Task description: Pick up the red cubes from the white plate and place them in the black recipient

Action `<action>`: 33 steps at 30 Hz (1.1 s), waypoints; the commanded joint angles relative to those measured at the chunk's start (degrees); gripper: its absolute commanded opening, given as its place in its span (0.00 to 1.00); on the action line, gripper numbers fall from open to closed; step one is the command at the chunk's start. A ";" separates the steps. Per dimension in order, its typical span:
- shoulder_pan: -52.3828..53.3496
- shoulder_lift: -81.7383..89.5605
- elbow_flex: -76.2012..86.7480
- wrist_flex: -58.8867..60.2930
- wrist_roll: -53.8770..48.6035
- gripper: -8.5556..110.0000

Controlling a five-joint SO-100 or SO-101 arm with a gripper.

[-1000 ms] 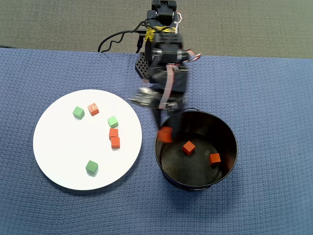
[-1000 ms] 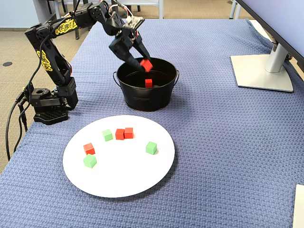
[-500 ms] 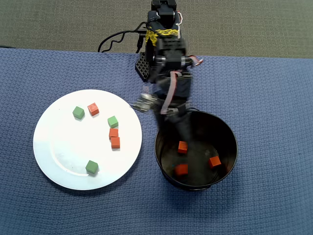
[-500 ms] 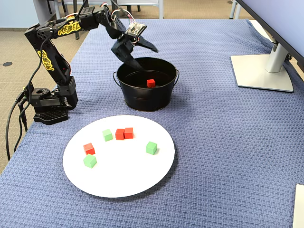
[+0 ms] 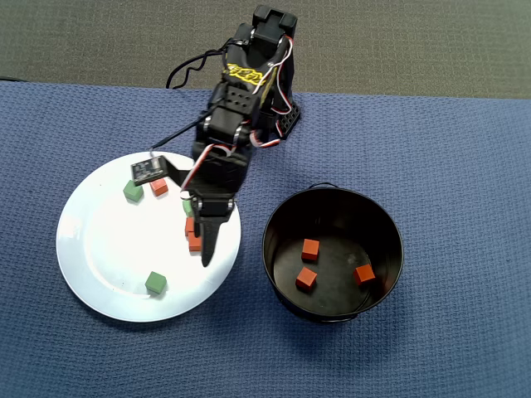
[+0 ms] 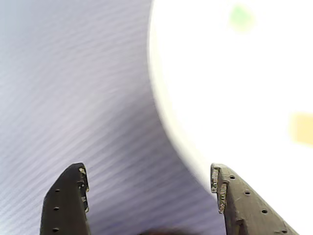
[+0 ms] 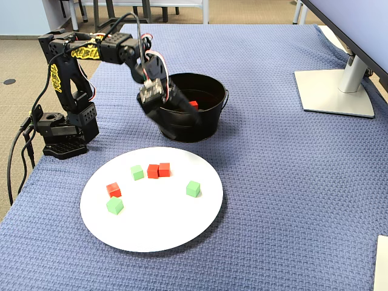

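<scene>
The white plate (image 5: 99, 249) lies left of the black recipient (image 5: 278, 211). Three red cubes (image 5: 310, 248) lie on the recipient's floor. On the plate, one red cube (image 5: 158, 187) sits at the far side and two more (image 5: 193, 242) lie together, partly hidden under my arm; the fixed view shows this pair (image 7: 158, 170) clearly. My gripper (image 5: 206, 255) hovers above the plate's right edge, open and empty. In the wrist view the gripper (image 6: 149, 176) has its jaws partly open over the blue cloth and the plate rim (image 6: 166, 117), with nothing between them.
Three green cubes share the plate: one far left (image 5: 133, 191), one near (image 5: 155, 283), one half hidden by the arm (image 5: 187, 206). The arm's base (image 7: 60, 130) stands behind the plate. A monitor stand (image 7: 336, 91) is at the right of the fixed view.
</scene>
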 commanded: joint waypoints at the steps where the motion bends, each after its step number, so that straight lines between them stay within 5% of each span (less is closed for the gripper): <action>1: 1.41 -1.32 -4.39 0.97 -9.93 0.28; 7: 2.46 -1.85 -3.52 -0.26 -31.90 0.26; 13: 4.66 -1.93 -2.46 -1.49 -43.33 0.21; 24: 3.43 -2.37 5.10 -22.68 -43.07 0.22; 28: 3.60 -2.20 4.75 -17.23 -50.98 0.23; 33: 3.69 -2.11 -1.49 3.16 -63.19 0.23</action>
